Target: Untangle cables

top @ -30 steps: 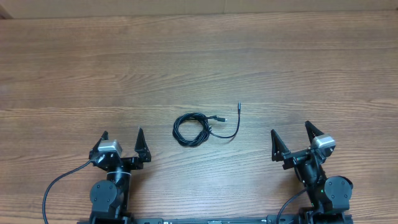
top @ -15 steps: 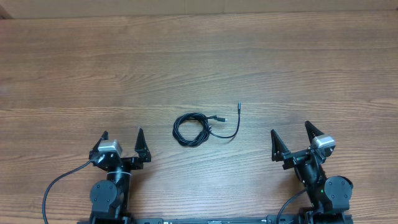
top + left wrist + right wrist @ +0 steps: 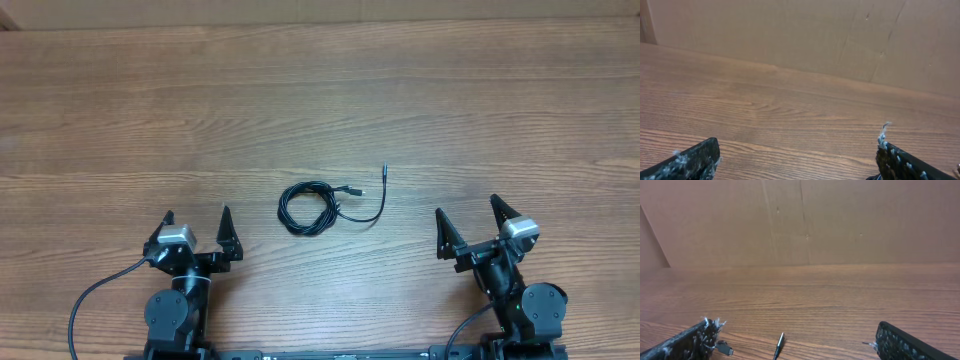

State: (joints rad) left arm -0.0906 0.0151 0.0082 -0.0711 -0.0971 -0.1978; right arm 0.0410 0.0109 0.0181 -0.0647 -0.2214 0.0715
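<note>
Left wrist view, left pincer (image 3: 797, 145): released, jaws spread wide with nothing between them. Only the two black fingertips show, cut off by the lower edge, with pale fuzz on their inner faces.
Right wrist view, right pincer (image 3: 795, 327): also released and empty. Both dark fingers (image 3: 695, 342) are cropped at the bottom corners, with whitish fibres clinging to the rough pads.
Cut off by the right pincer: a small black silver-tipped plug (image 3: 725, 350) and a slim dark plug end (image 3: 779, 347) peek in at the bottom edge. Their cords run out of frame.
Thin black flexible cables (image 3: 284, 212): seen from overhead, wound in a small round coil lying flat on the desk. The coil sits between the two pincers and ahead of them, touching neither.
Hard to make out: how many cords make up the coil, and where they cross.
Loose tail: one strand curves out of the coil's right side and turns away from the arms to the slim dark plug end. The silver-tipped plug lies just beside the coil's far right.
Brown wood-grain desk (image 3: 320, 90): matt, streaked along its length.
Plain brown cardboard wall (image 3: 840, 220): creased, standing at the desk's far edge.
Arms: black jointed bodies, bases cropped by the overhead frame's lower edge. A thick black wire (image 3: 95, 290) loops out from the left one.
</note>
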